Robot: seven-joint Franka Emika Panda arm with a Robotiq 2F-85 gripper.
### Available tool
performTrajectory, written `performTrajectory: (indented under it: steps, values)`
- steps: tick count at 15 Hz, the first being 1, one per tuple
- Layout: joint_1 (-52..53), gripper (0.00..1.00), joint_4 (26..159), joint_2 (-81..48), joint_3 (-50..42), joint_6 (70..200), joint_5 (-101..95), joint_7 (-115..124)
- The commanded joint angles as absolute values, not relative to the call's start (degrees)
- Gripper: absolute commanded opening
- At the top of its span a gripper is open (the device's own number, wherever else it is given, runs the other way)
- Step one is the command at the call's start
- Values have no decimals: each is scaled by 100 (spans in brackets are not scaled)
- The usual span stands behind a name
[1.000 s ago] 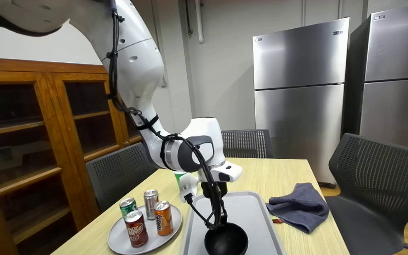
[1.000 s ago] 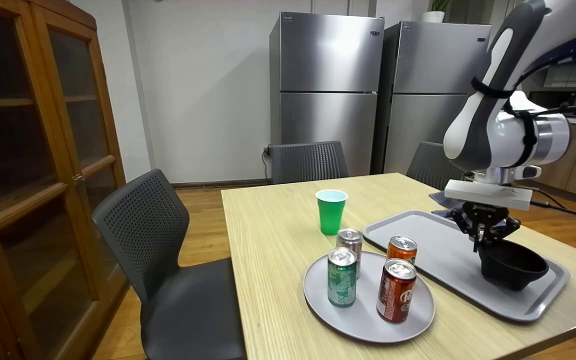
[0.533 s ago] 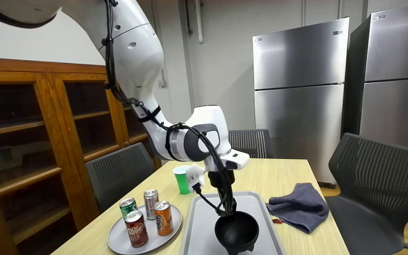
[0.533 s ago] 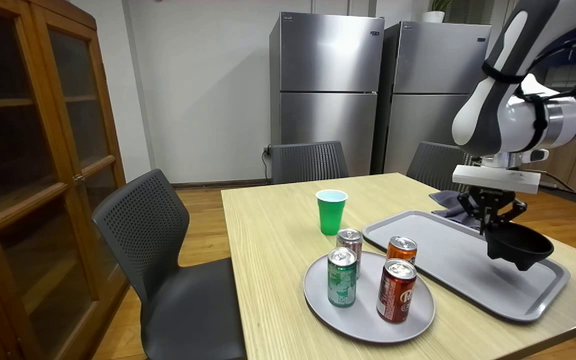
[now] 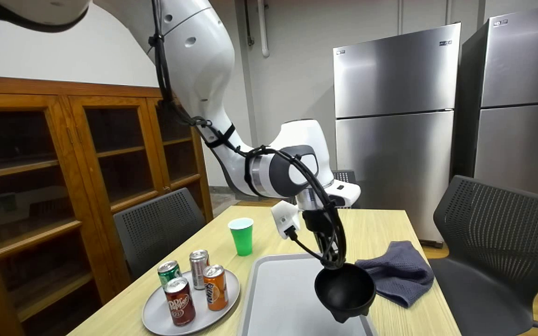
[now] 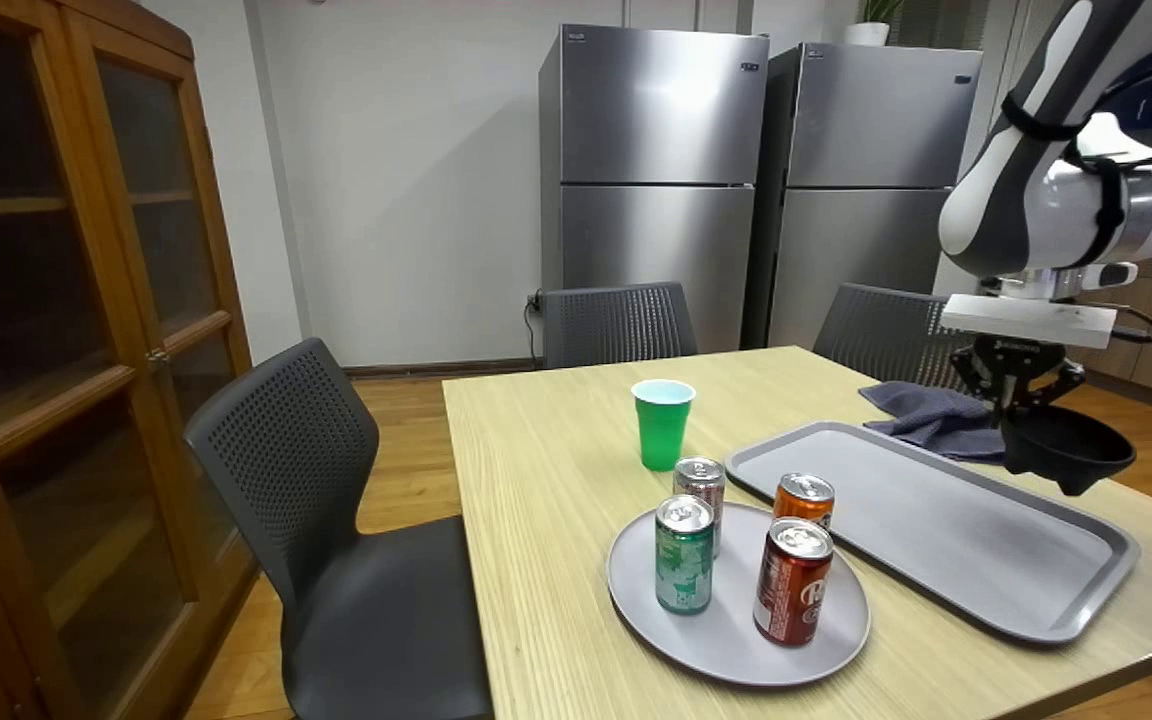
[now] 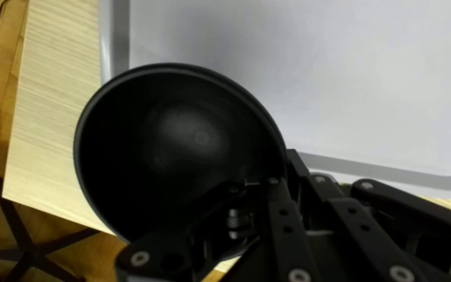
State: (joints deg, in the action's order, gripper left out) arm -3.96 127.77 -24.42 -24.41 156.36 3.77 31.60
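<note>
A black bowl with short feet hangs above the grey tray (image 5: pixel 278 298) in both exterior views. My gripper (image 6: pixel 1008 418) is shut on the rim of this bowl (image 6: pixel 1066 448), at the side nearest the arm's tip. The bowl tilts a little, its mouth facing up. In the wrist view the bowl's inside (image 7: pixel 186 129) shows nothing in it, and a finger (image 7: pixel 298 166) lies against the outside of the rim; the other finger is dark and hard to make out. Cables cover much of the gripper in an exterior view. Behind the bowl lies a dark blue cloth (image 5: pixel 397 275).
A round grey plate (image 6: pixel 636 560) holds a green can (image 6: pixel 684 560), a dark red can (image 6: pixel 793 590), an orange can (image 6: pixel 804 497) and a silver can (image 6: pixel 699 485). A green cup (image 6: pixel 663 430) stands near the tray's corner. Chairs surround the table (image 6: pixel 536 480).
The bowl has been lifted off the tray and carried up and toward the cloth, gripped throughout. The arm has moved with it, so the green cup shows fully now. Other objects stay put.
</note>
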Motion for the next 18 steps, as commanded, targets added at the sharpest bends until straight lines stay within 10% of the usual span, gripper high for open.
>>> performTrajectory:
  steps: [1,18]
  values:
    - [-908,2,12290,-2581,-2269,15288,539,2747]
    - [-1999,2,10943,-3798,-2156,14755,1037,2502]
